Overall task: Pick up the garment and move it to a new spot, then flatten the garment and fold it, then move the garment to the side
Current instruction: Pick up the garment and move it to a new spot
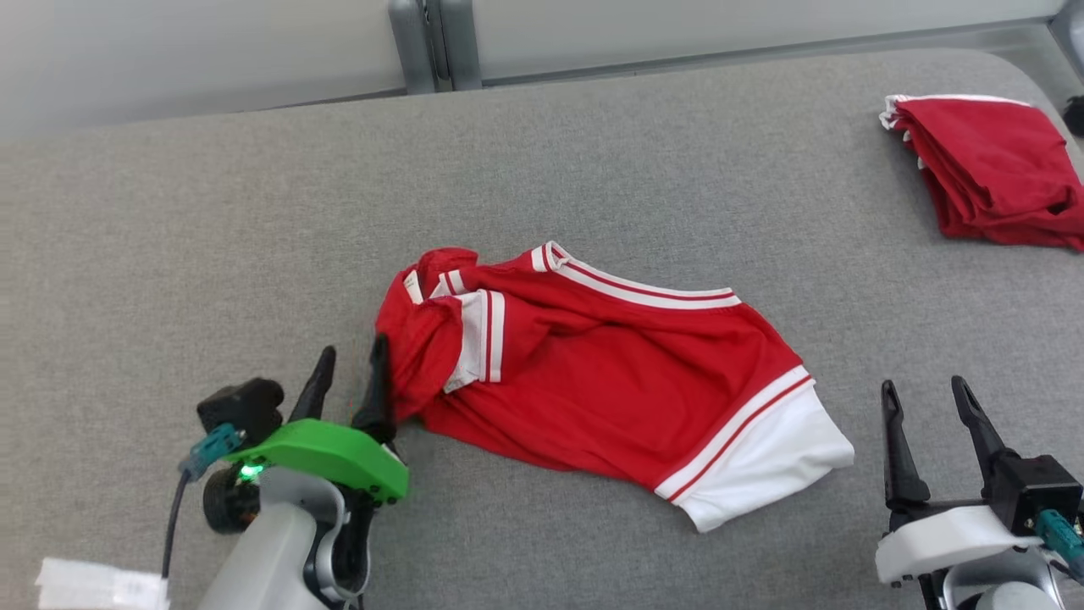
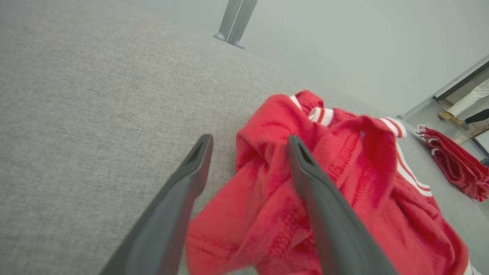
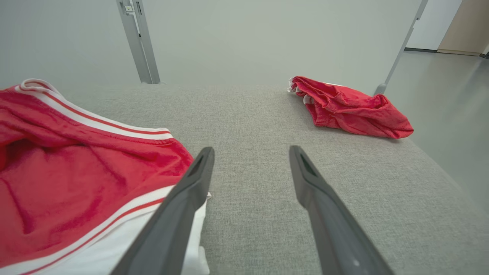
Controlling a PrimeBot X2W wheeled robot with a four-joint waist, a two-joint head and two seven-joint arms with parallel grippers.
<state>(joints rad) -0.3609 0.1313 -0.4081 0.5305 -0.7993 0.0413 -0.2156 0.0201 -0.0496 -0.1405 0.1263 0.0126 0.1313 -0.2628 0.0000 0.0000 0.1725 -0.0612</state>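
The garment (image 1: 593, 373) is a red piece with white stripes and a white band, lying crumpled in the middle of the grey padded table (image 1: 212, 237). My left gripper (image 1: 351, 364) stands open at the garment's bunched left end, and in the left wrist view (image 2: 248, 147) its right finger lies over the red cloth (image 2: 351, 183) with nothing clamped. My right gripper (image 1: 927, 394) is open on bare table to the right of the white band. In the right wrist view (image 3: 250, 152) the garment (image 3: 76, 164) lies to the left of its fingers.
A second red garment (image 1: 995, 169) lies folded at the table's far right corner, also in the right wrist view (image 3: 347, 107). A white paper slip (image 1: 97, 585) sits at the near left edge. A grey post (image 1: 432, 42) stands behind the table.
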